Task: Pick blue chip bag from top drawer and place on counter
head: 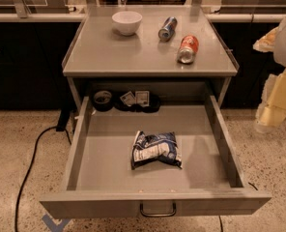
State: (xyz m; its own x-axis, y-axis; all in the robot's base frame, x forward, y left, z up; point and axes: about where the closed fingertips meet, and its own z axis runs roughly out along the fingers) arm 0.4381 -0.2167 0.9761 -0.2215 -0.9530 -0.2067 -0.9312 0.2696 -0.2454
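Crumpled blue chip bag (156, 150) lies in the open top drawer (82, 144), with the end effector (274, 105) off to the drawer's right.

The drawer is a wide, shallow grey metal tray with tall side walls and a dark loop handle (157, 210) on its front panel. The wrinkled dark-blue and white foil bag rests flat near the drawer's middle, and its label patches are unreadable. At the drawer's back sit a dark tape roll (103, 99) and two small pale cards (135, 98). Above the drawer, the smooth grey desk (109, 52) carries a round white bowl (126, 22), a blue-silver can (167, 28) and a red can (187, 49), both cans on their sides. The pale end effector is outside the drawer, and it is wide apart.
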